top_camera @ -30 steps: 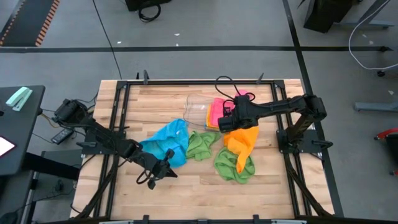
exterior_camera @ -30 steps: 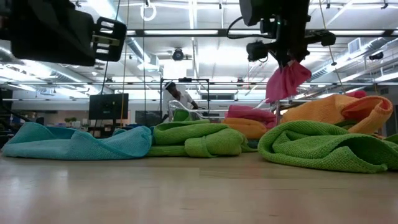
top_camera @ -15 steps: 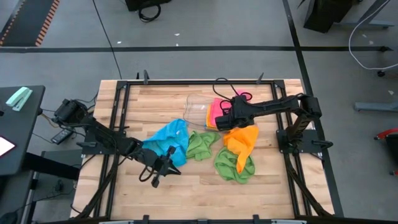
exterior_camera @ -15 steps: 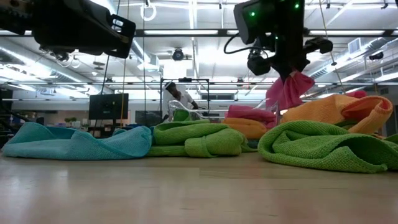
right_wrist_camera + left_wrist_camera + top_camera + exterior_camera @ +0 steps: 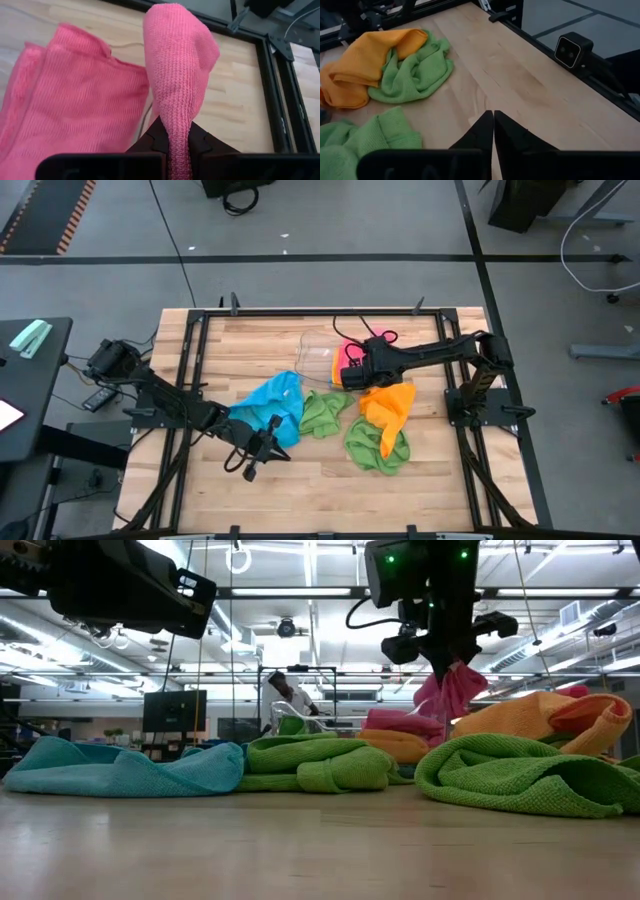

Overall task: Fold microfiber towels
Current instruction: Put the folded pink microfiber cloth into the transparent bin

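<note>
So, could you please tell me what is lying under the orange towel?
A green towel lies under the orange towel's lower end, spreading out toward the table's front. How far the green reaches beneath is covered.

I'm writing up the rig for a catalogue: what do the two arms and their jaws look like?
Both arms are black, jointed tubes. The left gripper ends in tapered, pointed black fingers. The right gripper carries black cables and a housing with green lights.

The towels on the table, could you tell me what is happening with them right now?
The right gripper is shut on a pink towel, lowering it toward the clear tray's right end. The left gripper hovers shut and empty over bare wood near the blue towel. Green and orange towels lie crumpled, unfolded.
</note>
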Tool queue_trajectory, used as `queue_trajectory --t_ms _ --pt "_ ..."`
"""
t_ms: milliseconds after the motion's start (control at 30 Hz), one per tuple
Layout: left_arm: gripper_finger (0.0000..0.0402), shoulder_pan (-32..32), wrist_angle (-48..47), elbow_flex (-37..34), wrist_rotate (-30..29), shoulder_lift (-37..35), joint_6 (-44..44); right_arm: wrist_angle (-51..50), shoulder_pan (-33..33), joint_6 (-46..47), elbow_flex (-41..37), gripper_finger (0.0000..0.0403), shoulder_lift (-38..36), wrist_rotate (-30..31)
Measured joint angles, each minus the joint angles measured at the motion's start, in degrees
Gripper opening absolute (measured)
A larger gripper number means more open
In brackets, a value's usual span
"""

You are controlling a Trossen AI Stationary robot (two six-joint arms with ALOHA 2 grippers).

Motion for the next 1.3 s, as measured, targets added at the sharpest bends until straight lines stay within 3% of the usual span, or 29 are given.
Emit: queue_trajectory --t_ms 567,1300 --pt "0.0020 0.00 0.42 -0.02 0.00 -0.02 -0.03 13.41 -0.46 -8.68 1.24 0.0025 2.55 -5.90" --pt "0.0014 -0.09 0.17 -0.04 0.01 -0.02 -1.22 19.67 -1.88 -8.60 1.07 0.0029 3.99 -9.29"
